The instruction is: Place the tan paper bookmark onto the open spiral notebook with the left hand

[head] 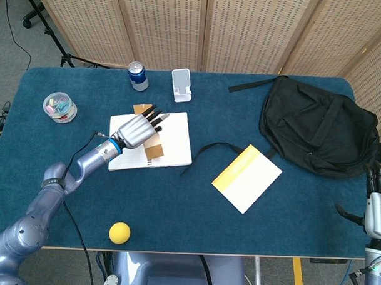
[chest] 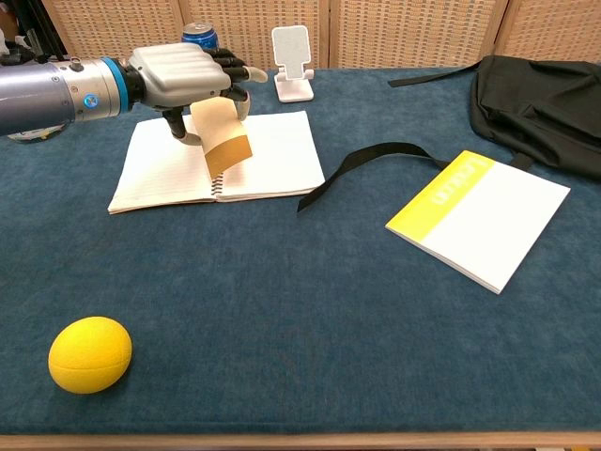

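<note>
Left hand (chest: pixel 183 75) gripped the tan bookmark (chest: pixel 222 137) above the open notebook (chest: pixel 218 158), near its spiral; bookmark's lower edge possibly touching the page. Right hand (head: pixel 377 205) well right of the notebook, state unclear.

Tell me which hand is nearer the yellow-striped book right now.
Right. The right hand sits at the table's right edge, off the yellow-striped book; the left hand holds the bookmark over the notebook, farther away.
</note>
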Robot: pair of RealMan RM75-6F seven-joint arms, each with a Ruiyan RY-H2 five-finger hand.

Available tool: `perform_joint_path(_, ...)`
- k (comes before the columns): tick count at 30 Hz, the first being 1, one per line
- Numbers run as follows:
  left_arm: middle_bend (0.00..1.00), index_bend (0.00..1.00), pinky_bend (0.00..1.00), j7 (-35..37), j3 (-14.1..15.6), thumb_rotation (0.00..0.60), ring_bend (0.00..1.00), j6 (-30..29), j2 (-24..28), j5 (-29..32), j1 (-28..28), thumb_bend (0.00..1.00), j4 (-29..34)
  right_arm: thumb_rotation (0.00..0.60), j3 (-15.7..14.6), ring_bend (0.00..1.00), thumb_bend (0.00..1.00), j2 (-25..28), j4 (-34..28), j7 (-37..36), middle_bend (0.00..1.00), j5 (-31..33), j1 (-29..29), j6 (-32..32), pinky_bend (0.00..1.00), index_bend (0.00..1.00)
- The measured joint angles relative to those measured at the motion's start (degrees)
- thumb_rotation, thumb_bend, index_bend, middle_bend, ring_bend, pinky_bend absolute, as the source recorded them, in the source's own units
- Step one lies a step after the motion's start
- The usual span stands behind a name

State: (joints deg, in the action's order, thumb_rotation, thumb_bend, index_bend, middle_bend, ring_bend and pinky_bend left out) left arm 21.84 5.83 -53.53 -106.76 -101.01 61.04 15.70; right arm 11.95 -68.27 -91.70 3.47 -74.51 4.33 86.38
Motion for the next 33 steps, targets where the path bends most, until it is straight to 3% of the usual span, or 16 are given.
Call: perform_joint_path(33, 0.0, 0.72, 0.0, 0.4, 4.89, 0.6, 0.0, 1.97, -5.54, -1.55, 2.95, 0.27, -6.25, 0.6, -0.69, 0.0, 0.0, -1.31, 1.74, 1.96, 0.0, -2.28, 0.04, 2.02, 0.0, 0.0)
